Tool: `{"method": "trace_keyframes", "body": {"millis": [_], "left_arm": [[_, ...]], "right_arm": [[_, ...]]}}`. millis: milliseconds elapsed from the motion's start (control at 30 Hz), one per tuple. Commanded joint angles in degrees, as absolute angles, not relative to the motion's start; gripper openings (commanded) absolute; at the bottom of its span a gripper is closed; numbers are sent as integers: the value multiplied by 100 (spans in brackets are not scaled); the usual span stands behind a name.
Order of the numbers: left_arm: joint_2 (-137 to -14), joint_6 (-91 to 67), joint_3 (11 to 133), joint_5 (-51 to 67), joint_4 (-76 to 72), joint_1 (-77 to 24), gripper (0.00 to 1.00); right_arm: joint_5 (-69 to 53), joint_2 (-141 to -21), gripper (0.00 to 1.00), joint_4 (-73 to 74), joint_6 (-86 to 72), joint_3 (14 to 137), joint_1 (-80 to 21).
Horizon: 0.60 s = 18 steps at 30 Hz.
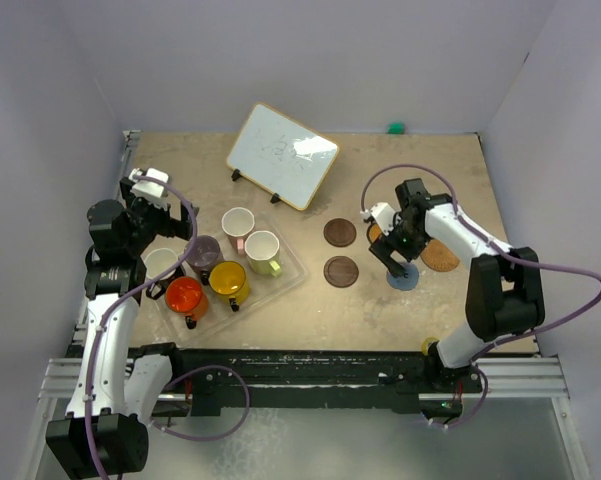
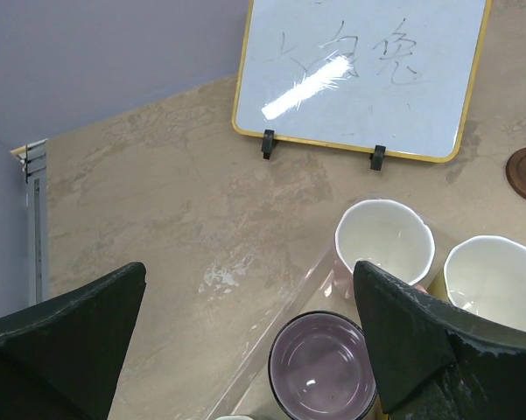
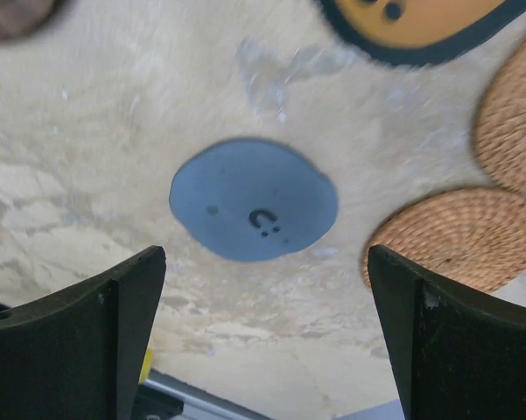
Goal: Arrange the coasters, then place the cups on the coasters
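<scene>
- Shows the left pincer (image 2: pixel 249 280) spread wide with nothing between its fingers, hanging over the clear tray (image 1: pixel 292 268) at the left of the overhead view.
- Finds all six cups in that tray.
  - White-pink cup (image 1: pixel 238 223) and pale yellow-green cup (image 1: pixel 263 247) at the upper right of the group.
  - Mauve-grey cup (image 1: pixel 202 250) and black cup with white interior (image 1: pixel 162 262) to their left.
  - Yellow cup (image 1: pixel 228 278) and orange-red cup (image 1: pixel 185 295) lowest.
- Puts the mauve-grey cup at the bottom edge of the left wrist view, just beside the right-hand finger (upright and empty).
- Shows the right pincer (image 3: pixel 264 262) likewise spread and gripping nothing, above the blue-grey coaster (image 3: pixel 254 199) lying flat on the surface (image 1: pixel 180 160).
- Sets the upper dark brown coaster (image 1: pixel 340 232) and lower dark brown coaster (image 1: pixel 341 271) apart, one above the other, at the centre of the overhead view.
- Has the upper tan woven coaster (image 3: pixel 512 122) and lower tan woven coaster (image 3: pixel 459 236) close together at the right of the right wrist view; cannot tell whether touching.
- Crops the orange-centred coaster (image 3: pixel 420 26) at that view's top edge.
- Leaves a whiteboard (image 1: pixel 282 155) propped at upper centre.
</scene>
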<state>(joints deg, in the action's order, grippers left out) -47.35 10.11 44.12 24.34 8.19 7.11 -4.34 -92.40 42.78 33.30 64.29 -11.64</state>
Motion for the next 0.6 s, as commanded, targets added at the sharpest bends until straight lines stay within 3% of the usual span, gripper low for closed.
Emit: {"method": "trace_keyframes", "body": {"millis": [0, 567], "left_arm": [[-4651, 1068, 4352, 2618, 531, 773, 99], [-4656, 1087, 4346, 2606, 518, 773, 99]], "right_arm": [[-216, -8927, 100, 4521, 3925, 5930, -1085], [30, -9758, 97, 4147, 4499, 5688, -967]]}}
